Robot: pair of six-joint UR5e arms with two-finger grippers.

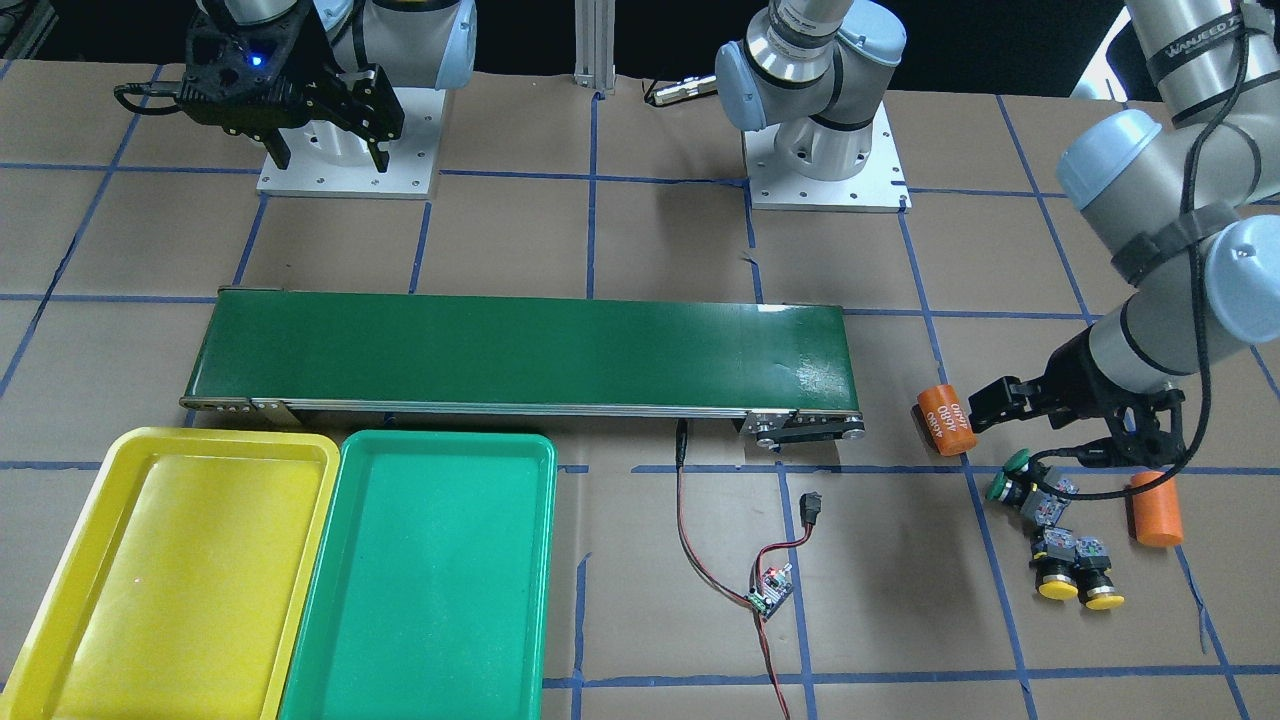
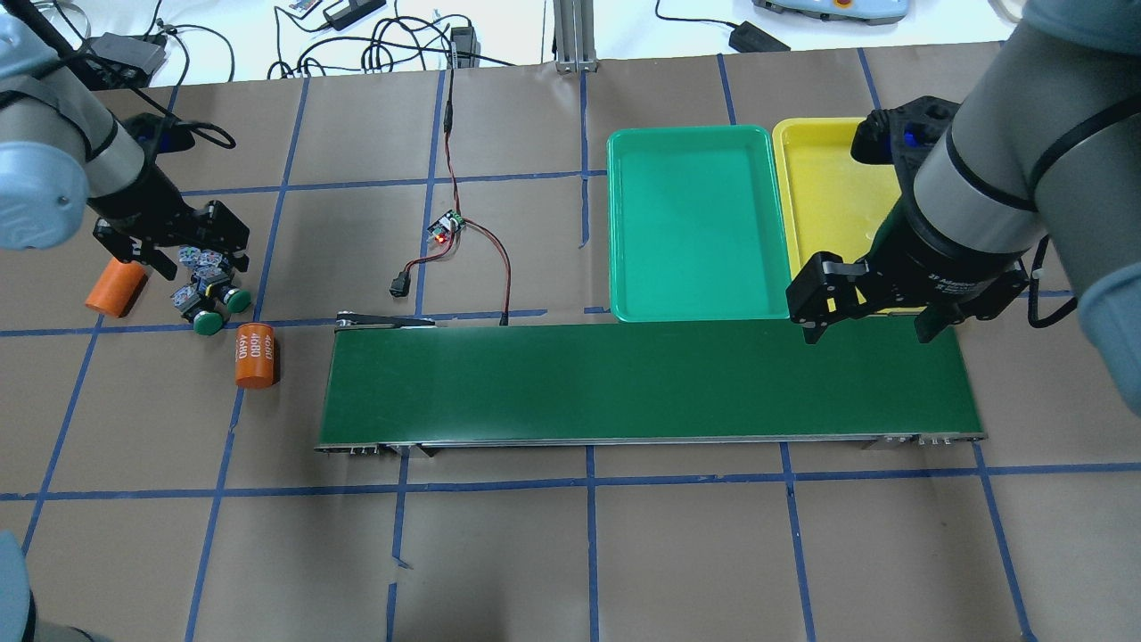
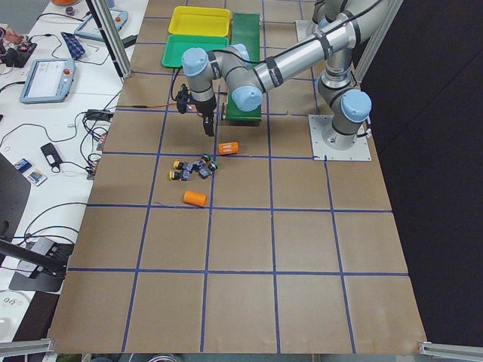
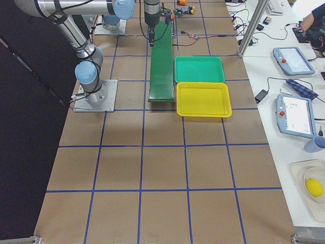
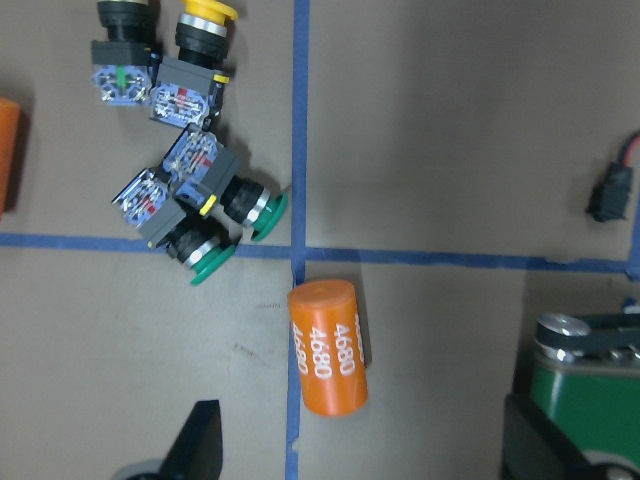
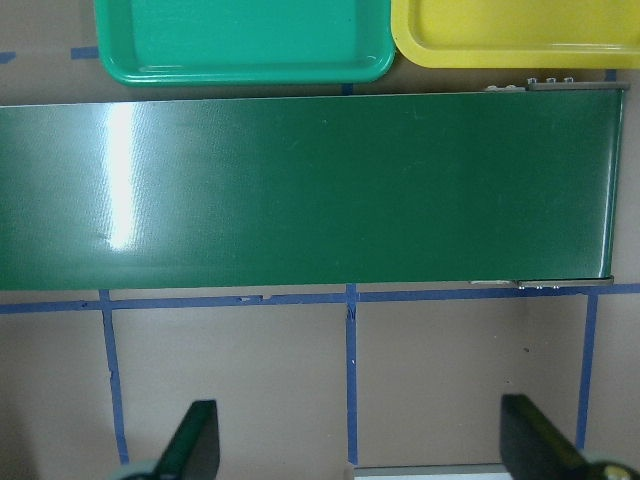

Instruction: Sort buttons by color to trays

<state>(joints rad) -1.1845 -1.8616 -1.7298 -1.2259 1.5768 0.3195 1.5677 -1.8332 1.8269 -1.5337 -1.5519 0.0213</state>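
Note:
Four buttons lie in a cluster on the paper off the belt's end. Two green-capped ones (image 1: 1008,475) touch each other, and two yellow-capped ones (image 1: 1078,592) lie side by side. The left wrist view shows the green pair (image 5: 225,235) and one yellow cap (image 5: 205,10). My left gripper (image 1: 1065,425) is open and empty above the cluster (image 2: 209,299). My right gripper (image 2: 866,332) is open and empty, high over the belt's far end beside the yellow tray (image 2: 784,178) and the green tray (image 2: 617,223). Both trays (image 1: 120,445) (image 1: 440,442) hold nothing.
An orange cylinder printed "4680" (image 1: 945,420) lies between the cluster and the dark-green conveyor belt (image 1: 520,350). A second orange cylinder (image 1: 1155,508) lies on the cluster's other side. A small circuit board with red and black wires (image 1: 772,590) lies near the belt's motor end.

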